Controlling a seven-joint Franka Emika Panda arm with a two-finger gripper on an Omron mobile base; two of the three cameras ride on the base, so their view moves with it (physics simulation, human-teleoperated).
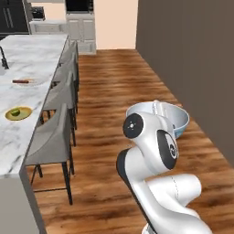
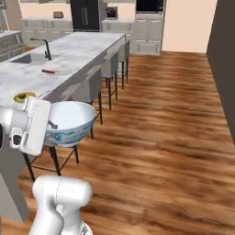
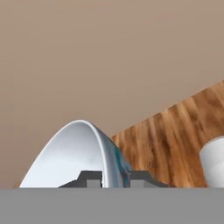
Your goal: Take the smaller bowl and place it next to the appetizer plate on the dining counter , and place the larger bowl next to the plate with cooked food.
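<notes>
1. The larger bowl [image 2: 69, 122] is held up in the air beside the arm, over the wooden floor [image 2: 160, 137], clear of the dining counter [image 2: 69, 55].
2. The gripper [image 3: 114, 179] is seen clamped on the bowl's rim: in the hand view one fingertip [image 3: 89, 178] sits against the pale inside and the other against the blue-green patterned outside, so the jaws are narrow, closed on the wall of the larger bowl [image 3: 83, 153].
3. In the left base view the larger bowl [image 1: 176, 119] is partly hidden behind the arm's upper joint, with its rim and bluish inside visible.
4. A row of grey stools [image 1: 52, 141] is lined along the near edge of the dining counter [image 1: 32, 59], between the counter and the open floor.
5. The appetizer plate [image 1: 18, 113] is set on the counter near that edge, with green pieces on it; it is also seen in the right base view [image 2: 24, 97].
6. Further along the counter a second plate [image 1: 25, 82] with a brown item is laid, well apart from the yellow one.
7. Beyond it a black faucet [image 2: 46, 48] and a sink [image 2: 28, 58] are found.
8. At the far wall, white cabinets [image 2: 147, 34] and a dark refrigerator [image 2: 87, 14] are seen.
</notes>
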